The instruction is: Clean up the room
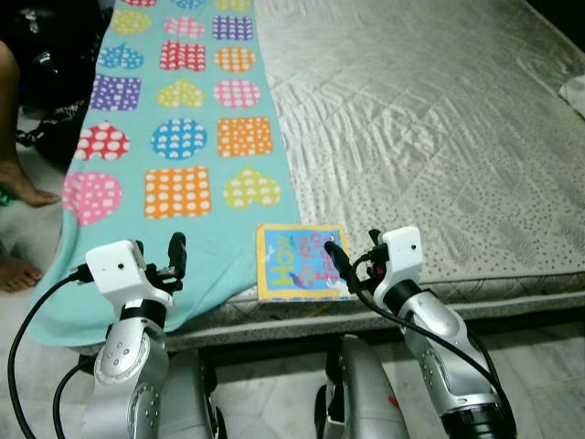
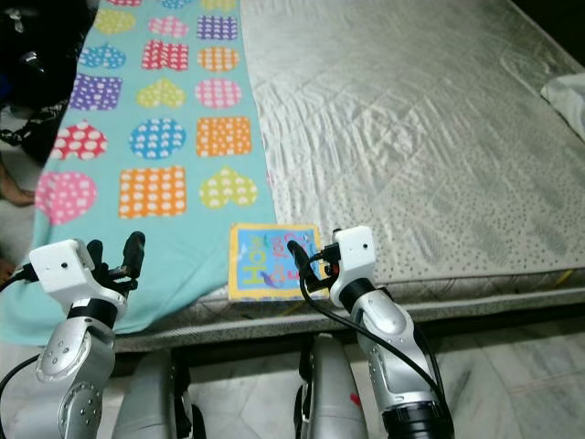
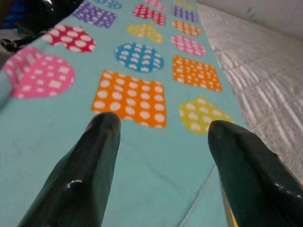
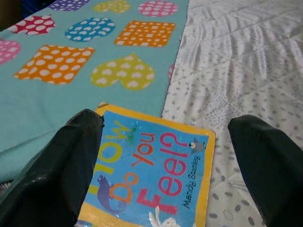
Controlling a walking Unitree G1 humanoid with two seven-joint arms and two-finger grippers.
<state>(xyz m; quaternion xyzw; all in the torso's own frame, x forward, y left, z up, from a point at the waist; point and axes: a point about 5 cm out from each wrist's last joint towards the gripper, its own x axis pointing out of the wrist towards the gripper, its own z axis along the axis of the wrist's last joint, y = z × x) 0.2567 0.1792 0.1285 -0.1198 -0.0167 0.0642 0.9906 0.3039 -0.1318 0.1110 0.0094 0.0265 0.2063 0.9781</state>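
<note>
A picture book [image 1: 299,263] with a blue cover and yellow border, titled "How Do You Feel?" [image 4: 151,182], lies flat at the bed's near edge, partly on a turquoise blanket [image 1: 174,137] printed with dotted hearts, circles and squares. My right gripper [image 1: 335,252] hovers well above the book's right part, fingers [image 4: 71,161] spread wide apart, open, with nothing between them. My left gripper [image 1: 175,254] is held over the blanket's near hanging edge, left of the book, open with nothing between its fingers [image 3: 90,165].
The bed's grey quilted mattress [image 1: 430,137] stretches to the right and far side. A white cloth [image 1: 574,91] lies at its far right edge. A person's bare feet [image 1: 23,192] stand on the floor at the left, beside dark bags [image 1: 46,55].
</note>
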